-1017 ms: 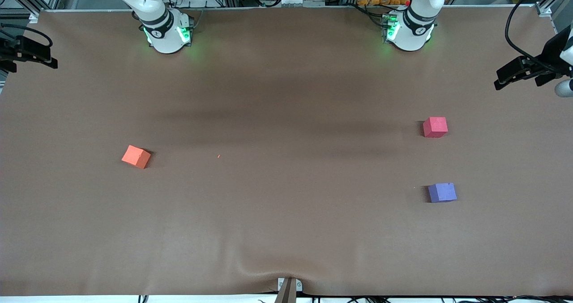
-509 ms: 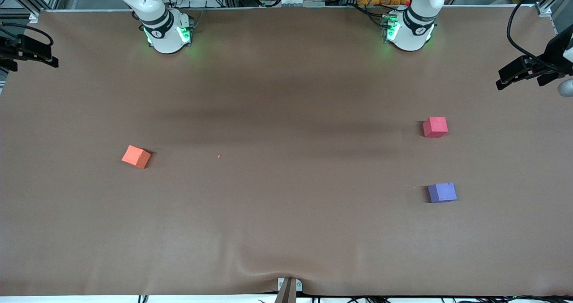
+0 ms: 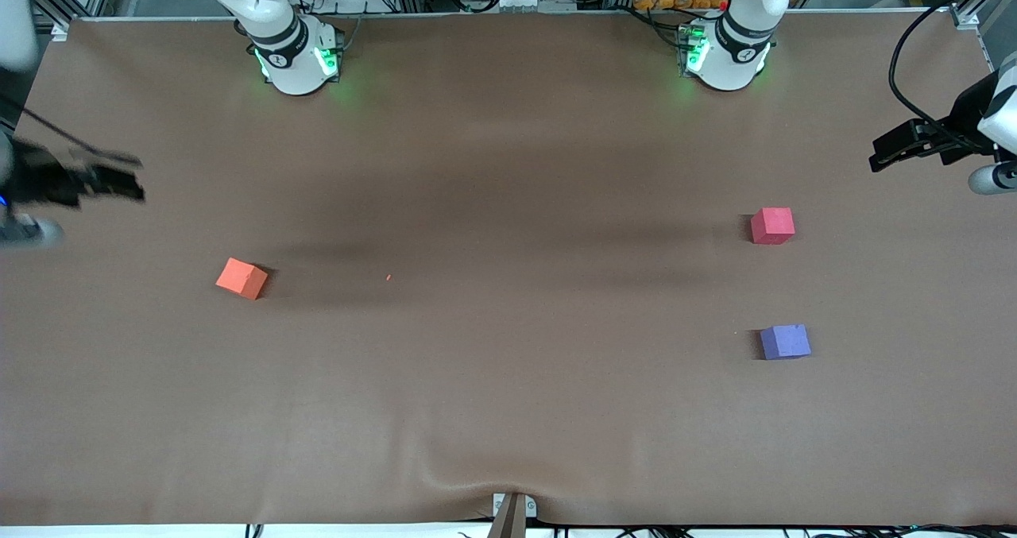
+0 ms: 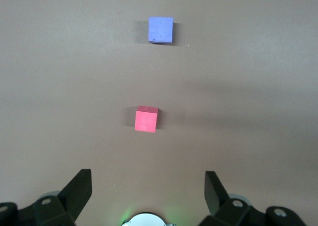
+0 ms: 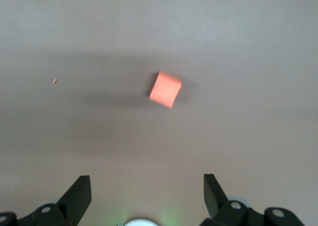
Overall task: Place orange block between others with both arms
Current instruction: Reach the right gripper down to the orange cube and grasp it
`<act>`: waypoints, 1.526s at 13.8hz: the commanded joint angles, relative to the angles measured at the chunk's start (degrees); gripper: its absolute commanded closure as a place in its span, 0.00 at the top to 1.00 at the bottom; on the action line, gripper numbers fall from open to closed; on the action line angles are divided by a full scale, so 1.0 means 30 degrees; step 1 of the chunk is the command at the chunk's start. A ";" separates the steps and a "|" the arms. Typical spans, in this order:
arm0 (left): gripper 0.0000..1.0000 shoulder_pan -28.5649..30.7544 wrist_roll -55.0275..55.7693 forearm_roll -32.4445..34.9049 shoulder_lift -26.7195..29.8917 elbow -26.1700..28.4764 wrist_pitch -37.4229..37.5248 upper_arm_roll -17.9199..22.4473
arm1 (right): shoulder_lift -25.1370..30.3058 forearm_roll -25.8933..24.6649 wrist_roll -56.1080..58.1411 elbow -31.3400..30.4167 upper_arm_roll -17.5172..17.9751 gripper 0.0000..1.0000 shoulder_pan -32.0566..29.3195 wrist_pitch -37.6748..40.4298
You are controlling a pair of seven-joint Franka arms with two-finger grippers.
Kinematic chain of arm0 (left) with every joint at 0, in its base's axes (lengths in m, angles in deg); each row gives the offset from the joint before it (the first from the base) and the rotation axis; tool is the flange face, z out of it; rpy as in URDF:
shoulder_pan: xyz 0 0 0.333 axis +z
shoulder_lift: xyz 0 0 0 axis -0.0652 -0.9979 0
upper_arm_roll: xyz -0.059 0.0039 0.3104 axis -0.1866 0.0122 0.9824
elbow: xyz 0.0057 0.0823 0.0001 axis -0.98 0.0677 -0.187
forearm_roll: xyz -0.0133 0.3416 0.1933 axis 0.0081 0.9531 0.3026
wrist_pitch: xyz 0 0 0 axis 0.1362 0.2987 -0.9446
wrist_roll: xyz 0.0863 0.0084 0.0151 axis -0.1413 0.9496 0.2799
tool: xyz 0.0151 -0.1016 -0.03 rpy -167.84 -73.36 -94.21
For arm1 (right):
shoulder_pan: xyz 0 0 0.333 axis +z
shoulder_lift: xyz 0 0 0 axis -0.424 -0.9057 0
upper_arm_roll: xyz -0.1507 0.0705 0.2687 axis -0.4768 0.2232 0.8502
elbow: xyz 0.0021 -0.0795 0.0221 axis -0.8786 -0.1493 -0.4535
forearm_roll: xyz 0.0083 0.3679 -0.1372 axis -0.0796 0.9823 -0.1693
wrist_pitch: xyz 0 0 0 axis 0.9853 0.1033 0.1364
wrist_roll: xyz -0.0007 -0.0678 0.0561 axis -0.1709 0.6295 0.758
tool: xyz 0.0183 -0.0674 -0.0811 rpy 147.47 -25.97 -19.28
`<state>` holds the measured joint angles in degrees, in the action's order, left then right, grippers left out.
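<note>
The orange block (image 3: 241, 277) (image 5: 165, 89) lies alone toward the right arm's end of the table, turned at an angle. At the left arm's end sit the others: a pinkish-red cube (image 3: 772, 226) (image 4: 146, 119) and, nearer the front camera, a purple-blue cube (image 3: 785, 342) (image 4: 161, 29), with a gap between them. My right gripper (image 3: 131, 180) (image 5: 147, 186) hangs open and empty over the table edge at its end, apart from the orange block. My left gripper (image 3: 878, 152) (image 4: 148, 184) hangs open and empty over its end of the table, apart from the pinkish-red cube.
A brown mat (image 3: 508, 395) covers the whole table. A tiny orange crumb (image 3: 388, 277) lies near the middle. The mat bulges over a metal bracket (image 3: 512, 508) at the front edge. Both green-lit arm bases (image 3: 298, 61) (image 3: 727, 57) stand along the back edge.
My right gripper has swung in over the table, closer to the orange block. My left gripper has shifted slightly inward. No cube has moved.
</note>
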<state>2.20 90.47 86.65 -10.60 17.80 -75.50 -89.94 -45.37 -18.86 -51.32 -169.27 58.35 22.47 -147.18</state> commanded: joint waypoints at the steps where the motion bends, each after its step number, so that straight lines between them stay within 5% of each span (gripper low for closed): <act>1: 1.00 0.0014 -0.0074 0.0172 0.0116 0.0063 0.0077 -0.0009 | -0.2019 -0.0021 -0.0017 -0.0762 0.0025 1.00 -0.0443 -0.2402; 9: 1.00 0.0014 -0.0074 0.0113 0.0028 0.0297 -0.0450 -0.0009 | -0.5013 0.0243 -0.4255 -0.3020 0.0025 1.00 -0.0739 -0.7653; 21: 1.00 0.0014 -0.0103 0.0113 0.0086 0.0327 -0.0450 -0.0009 | -0.7095 0.1060 -0.5759 -0.3605 0.0054 1.00 -0.0650 -0.7890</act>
<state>2.20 90.47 86.65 -10.88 18.32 -76.29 -89.95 -66.72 -17.72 -68.06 -179.00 58.16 21.03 -170.25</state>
